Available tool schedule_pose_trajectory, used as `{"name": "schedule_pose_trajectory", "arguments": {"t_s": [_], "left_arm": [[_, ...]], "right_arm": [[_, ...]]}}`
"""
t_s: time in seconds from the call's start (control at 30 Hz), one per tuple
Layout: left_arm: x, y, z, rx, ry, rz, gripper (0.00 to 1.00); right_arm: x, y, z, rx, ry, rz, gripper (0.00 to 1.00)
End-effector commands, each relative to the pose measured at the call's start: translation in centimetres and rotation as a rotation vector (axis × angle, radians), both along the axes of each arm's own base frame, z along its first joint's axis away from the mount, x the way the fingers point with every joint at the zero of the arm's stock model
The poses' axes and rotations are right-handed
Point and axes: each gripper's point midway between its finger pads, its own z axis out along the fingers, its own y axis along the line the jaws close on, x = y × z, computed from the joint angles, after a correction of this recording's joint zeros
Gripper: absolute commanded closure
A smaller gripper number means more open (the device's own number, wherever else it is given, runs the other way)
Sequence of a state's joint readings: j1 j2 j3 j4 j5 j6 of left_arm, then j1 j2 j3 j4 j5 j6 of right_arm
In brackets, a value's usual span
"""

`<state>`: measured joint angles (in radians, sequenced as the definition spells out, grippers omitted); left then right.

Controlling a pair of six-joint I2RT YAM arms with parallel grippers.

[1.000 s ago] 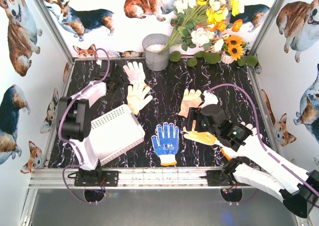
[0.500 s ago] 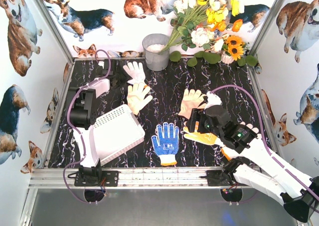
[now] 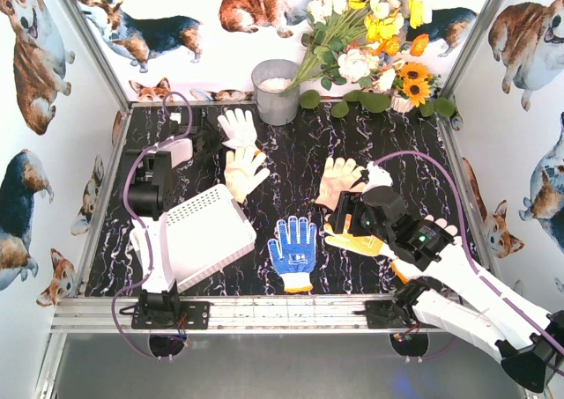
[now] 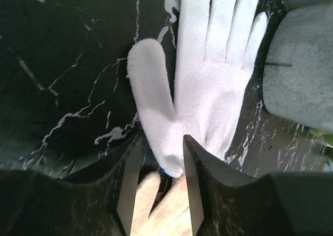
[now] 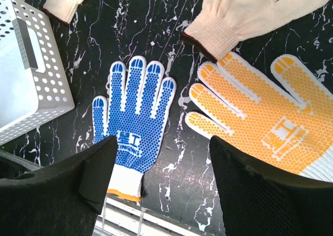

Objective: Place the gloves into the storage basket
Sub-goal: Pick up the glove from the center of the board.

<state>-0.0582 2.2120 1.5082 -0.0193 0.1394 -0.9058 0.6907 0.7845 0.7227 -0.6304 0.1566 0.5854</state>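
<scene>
Evidently nothing was stowed yet. The storage basket [image 3: 220,210] sat by the near-left corner of the counter [image 3: 291,157]. The left gripper [image 4: 161,142] stood over the white glove [image 4: 208,90] toward the far edge, jaws narrowly apart astride its cuff, clamping nothing. The cream glove [image 4: 156,210] had its fingertips right at that cuff, so a pinch could take both, or catch only the hem and slip. The right gripper [image 5: 161,194] hung wide apart above the blue glove [image 5: 132,111] and yellow glove [image 5: 260,121].
</scene>
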Motion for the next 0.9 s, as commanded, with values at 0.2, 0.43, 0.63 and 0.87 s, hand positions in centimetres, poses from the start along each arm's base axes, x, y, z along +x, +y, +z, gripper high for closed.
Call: {"name": "schedule_pose_trajectory", "arguments": {"t_s": [0.2, 0.43, 0.63, 0.87], "left_arm": [[1.6, -0.4, -0.9, -0.06, -0.031, -0.011, 0.89], [2.1, -1.0, 6.2, -0.063, -0.19, -0.065, 1.0], [1.4, -0.6, 14.4, 0.018, -0.346, -0.112, 1.0], [-2.3, -1.4, 22.3, 0.059, -0.475, -0.182, 1.0]], "right_arm": [[0.5, 0.3, 0.1, 0.026, 0.003, -0.019, 0.26], [0.5, 0.5, -0.1, 0.031, 0.014, -0.024, 0.26], [0.6, 0.8, -0.2, 0.047, 0.026, -0.028, 0.26], [1.1, 2.1, 1.1, 0.114, 0.001, 0.004, 0.25]]}}
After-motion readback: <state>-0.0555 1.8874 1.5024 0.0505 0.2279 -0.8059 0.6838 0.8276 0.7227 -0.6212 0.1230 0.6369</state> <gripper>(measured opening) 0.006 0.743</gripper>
